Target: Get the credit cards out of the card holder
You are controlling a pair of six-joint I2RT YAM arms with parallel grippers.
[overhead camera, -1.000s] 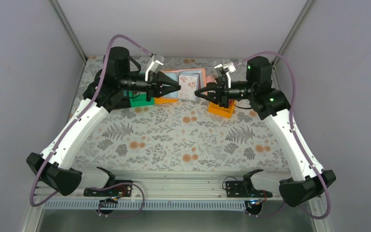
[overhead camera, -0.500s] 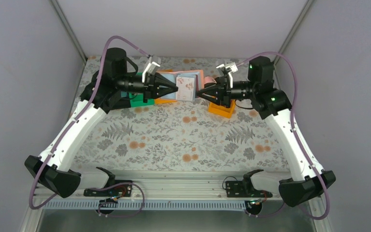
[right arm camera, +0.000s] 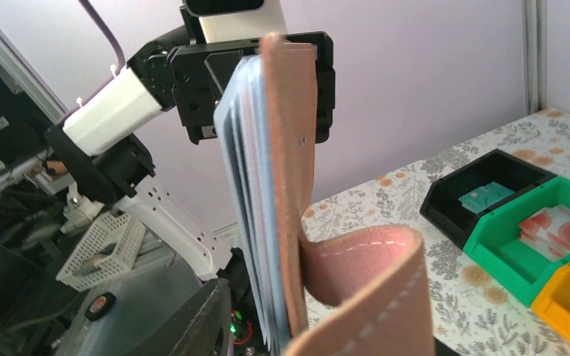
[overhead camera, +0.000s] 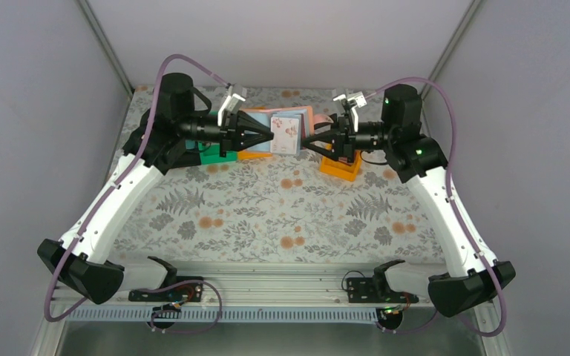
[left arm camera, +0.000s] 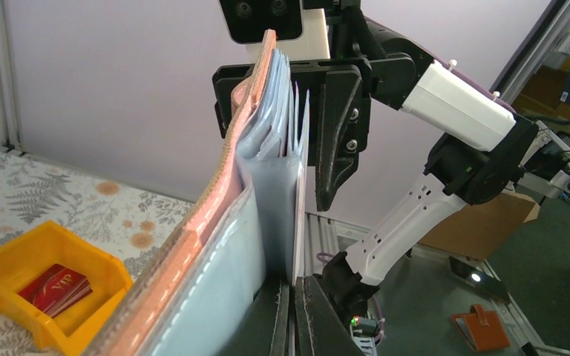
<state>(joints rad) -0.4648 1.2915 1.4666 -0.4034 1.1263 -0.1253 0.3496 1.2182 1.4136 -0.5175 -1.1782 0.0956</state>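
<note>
Partly done. The holder [overhead camera: 288,132] hangs in the air between the arms, with the left gripper [overhead camera: 269,136] pinching one edge and the right gripper [overhead camera: 309,143] parted astride the other.

Three bins hold freed cards:
- orange bin [left arm camera: 7,304] — a few red cards [left arm camera: 56,288]
- black bin [right arm camera: 445,200] — one teal card [right arm camera: 482,196]
- green bin [right arm camera: 501,256] — pinkish cards [right arm camera: 560,222], number unclear

More probably remain sleeved.

Card holder [left arm camera: 219,215] stood upright, sleeves fanned, lower edge pinched in left gripper [left arm camera: 291,288]. Yellow bin [left arm camera: 16,256] on bench [left arm camera: 122,215] held dark red cards [left arm camera: 58,288].
</note>
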